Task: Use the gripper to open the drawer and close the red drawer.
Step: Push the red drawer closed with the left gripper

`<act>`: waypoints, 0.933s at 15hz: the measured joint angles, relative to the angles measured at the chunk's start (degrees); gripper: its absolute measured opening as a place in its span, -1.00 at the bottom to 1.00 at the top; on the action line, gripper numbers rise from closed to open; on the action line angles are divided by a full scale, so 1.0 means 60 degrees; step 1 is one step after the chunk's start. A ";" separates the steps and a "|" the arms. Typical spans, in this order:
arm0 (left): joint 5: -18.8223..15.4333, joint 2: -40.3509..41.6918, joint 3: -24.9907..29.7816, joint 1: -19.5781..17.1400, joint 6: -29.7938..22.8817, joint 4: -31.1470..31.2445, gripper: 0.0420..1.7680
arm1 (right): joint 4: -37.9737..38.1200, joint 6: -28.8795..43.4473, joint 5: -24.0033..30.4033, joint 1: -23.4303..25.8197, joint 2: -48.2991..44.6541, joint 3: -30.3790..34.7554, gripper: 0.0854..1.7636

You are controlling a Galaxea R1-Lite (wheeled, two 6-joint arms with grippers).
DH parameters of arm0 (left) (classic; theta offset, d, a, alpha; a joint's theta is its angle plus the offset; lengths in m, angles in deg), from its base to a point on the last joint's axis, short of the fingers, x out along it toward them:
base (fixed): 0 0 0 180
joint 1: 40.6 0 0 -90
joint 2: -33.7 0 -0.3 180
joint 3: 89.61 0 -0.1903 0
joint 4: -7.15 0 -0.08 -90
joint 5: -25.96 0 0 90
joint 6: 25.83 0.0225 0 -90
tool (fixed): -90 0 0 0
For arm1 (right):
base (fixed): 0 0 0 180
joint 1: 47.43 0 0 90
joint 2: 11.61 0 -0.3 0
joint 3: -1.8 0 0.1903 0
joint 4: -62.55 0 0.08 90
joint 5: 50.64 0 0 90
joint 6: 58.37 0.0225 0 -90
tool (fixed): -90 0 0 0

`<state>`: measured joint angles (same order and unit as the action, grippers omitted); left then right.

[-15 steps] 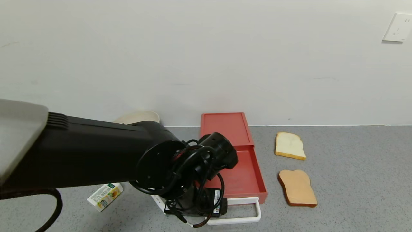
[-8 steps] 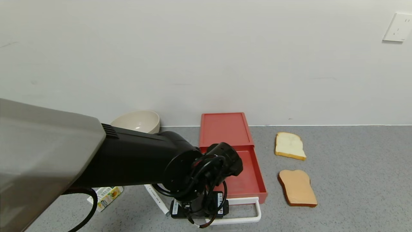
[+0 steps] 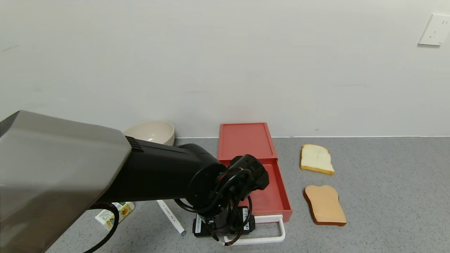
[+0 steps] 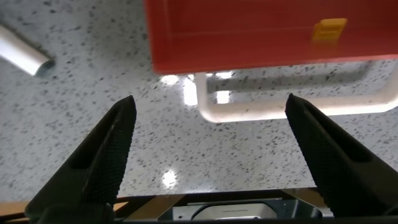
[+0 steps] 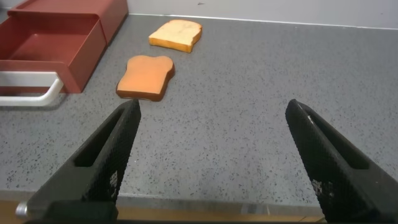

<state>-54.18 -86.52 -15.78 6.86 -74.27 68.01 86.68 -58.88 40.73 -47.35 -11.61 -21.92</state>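
The red drawer box (image 3: 245, 140) stands against the wall with its red tray (image 3: 270, 191) slid out toward me. The white loop handle (image 3: 269, 229) is at the tray's front. My left arm reaches over from the left and its wrist (image 3: 225, 219) hangs over the left end of the handle, hiding the fingers in the head view. In the left wrist view the left gripper (image 4: 210, 101) is open above the countertop, with the handle's corner (image 4: 249, 111) and the tray front (image 4: 261, 43) just past the fingertips, untouched. My right gripper (image 5: 212, 104) is open and empty over bare counter.
A cream bowl (image 3: 151, 131) sits by the wall left of the drawer. A small carton (image 3: 114, 212) and a white pen (image 3: 171, 218) lie left of the handle. A white bread slice (image 3: 316, 159) and a toasted slice (image 3: 325, 204) lie right of the tray.
My left arm has moved right, bringing the wrist over the handle's left end. The white pen, covered before, now shows. The drawer has not moved.
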 joint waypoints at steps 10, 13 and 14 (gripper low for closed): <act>0.0041 -0.0400 0.0207 0.0022 0.0022 -0.0809 0.95 | 0.0000 0.0004 0.0002 0.0004 0.0000 0.0000 0.94; 0.0262 -0.0484 0.0207 0.0004 0.0026 -0.1241 0.95 | 0.0000 0.0004 0.0002 -0.0008 0.0000 0.0000 0.94; 0.0431 -0.0524 0.0207 0.0004 0.0026 -0.1333 0.95 | 0.0000 0.0004 0.0002 -0.0004 0.0000 0.0000 0.94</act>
<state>-51.59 -89.67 -14.54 6.89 -74.12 60.01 86.68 -58.85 40.74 -47.38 -11.61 -21.92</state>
